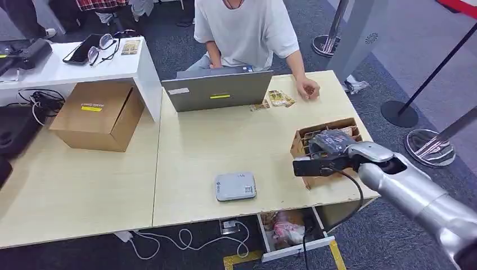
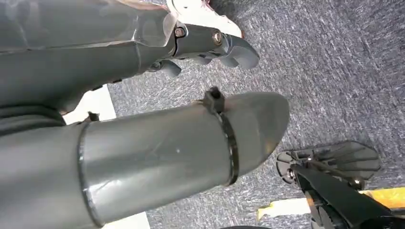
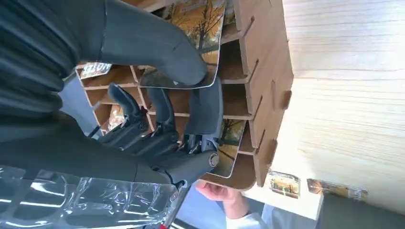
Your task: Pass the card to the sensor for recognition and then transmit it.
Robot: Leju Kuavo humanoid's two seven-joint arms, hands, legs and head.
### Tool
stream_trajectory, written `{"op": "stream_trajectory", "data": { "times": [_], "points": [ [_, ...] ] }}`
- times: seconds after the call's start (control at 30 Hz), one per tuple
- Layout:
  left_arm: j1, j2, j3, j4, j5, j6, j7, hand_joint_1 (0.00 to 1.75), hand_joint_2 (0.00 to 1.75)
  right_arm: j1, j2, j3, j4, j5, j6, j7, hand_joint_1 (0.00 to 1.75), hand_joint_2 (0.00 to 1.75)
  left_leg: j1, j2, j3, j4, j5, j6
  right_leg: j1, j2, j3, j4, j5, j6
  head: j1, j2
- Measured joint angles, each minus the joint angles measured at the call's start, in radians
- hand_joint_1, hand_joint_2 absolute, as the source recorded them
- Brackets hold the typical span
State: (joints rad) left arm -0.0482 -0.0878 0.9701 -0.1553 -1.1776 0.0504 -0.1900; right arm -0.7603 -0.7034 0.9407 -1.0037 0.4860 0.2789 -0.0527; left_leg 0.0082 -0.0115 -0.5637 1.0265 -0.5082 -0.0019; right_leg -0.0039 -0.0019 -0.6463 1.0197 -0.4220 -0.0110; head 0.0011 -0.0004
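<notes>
Our right hand [image 3: 157, 109] is down inside the slotted cardboard card box [image 1: 304, 140], and in the right wrist view the thick thumb [image 3: 157, 47] lies across the face of a card [image 3: 200, 19] printed with autumn trees, while the darker fingers [image 3: 205, 109] curl in behind it among the dividers; we cannot tell whether the card is truly pinched or only touched. A second card [image 3: 231, 143] of the same print stands in a neighbouring slot, just beside the fingers. From the head view the same hand [image 1: 329, 143] covers the middle of the box, which sits near the right edge of the light wooden desk [image 1: 185, 146]. The flat grey sensor [image 1: 235, 186] lies on the desk toward the front edge, well apart from the box. Farther back, a few loose cards [image 1: 275, 99] rest beside an open grey laptop [image 1: 218, 90], and a person's hand [image 1: 307, 89] lies on the desk near them, the person in a white shirt [image 1: 244, 28] seated behind. A brown carton [image 1: 98, 115] stands on the left desk. Our left hand [image 2: 224, 45] hangs over grey carpet [image 2: 334, 71], its fingers open with nothing visible in them.
</notes>
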Motion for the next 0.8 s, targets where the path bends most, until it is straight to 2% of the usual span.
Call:
{"op": "stream_trajectory", "data": {
  "times": [0.13, 0.47, 0.67, 0.8],
  "points": [
    [0.001, 0.0, 0.006, 0.0, -0.004, 0.0, -0.001, 0.0, 0.0, -0.003, 0.0, 0.006, 0.0, -0.012, -0.012, 0.007, 1.66, 1.75, 0.0, 0.0, 0.0, 0.0, 0.0, 0.0, 0.0, 0.0, 0.0, 0.0, 0.0, 0.0, 0.0, 0.0],
    [0.004, 0.001, 0.011, 0.001, -0.007, 0.001, -0.003, 0.0, 0.0, -0.003, -0.003, 0.02, 0.0, -0.023, -0.02, 0.011, 1.64, 1.75, 0.0, 0.0, 0.0, 0.0, 0.0, 0.0, 0.0, 0.0, 0.0, 0.0, 0.0, 0.0, 0.0, 0.0],
    [0.005, 0.001, 0.014, 0.003, -0.01, 0.001, -0.003, 0.0, 0.0, -0.011, -0.003, 0.021, -0.005, -0.025, -0.028, 0.011, 1.75, 1.75, 0.0, 0.0, 0.0, 0.0, 0.0, 0.0, 0.0, 0.0, 0.0, 0.0, 0.0, 0.0, 0.0, 0.0],
    [0.004, 0.001, 0.018, 0.003, -0.016, 0.001, -0.001, 0.0, 0.0, -0.022, -0.003, 0.02, -0.029, -0.029, -0.043, 0.018, 1.75, 1.75, 0.0, 0.0, 0.0, 0.0, 0.0, 0.0, 0.0, 0.0, 0.0, 0.0, 0.0, 0.0, 0.0, 0.0]
  ]
}}
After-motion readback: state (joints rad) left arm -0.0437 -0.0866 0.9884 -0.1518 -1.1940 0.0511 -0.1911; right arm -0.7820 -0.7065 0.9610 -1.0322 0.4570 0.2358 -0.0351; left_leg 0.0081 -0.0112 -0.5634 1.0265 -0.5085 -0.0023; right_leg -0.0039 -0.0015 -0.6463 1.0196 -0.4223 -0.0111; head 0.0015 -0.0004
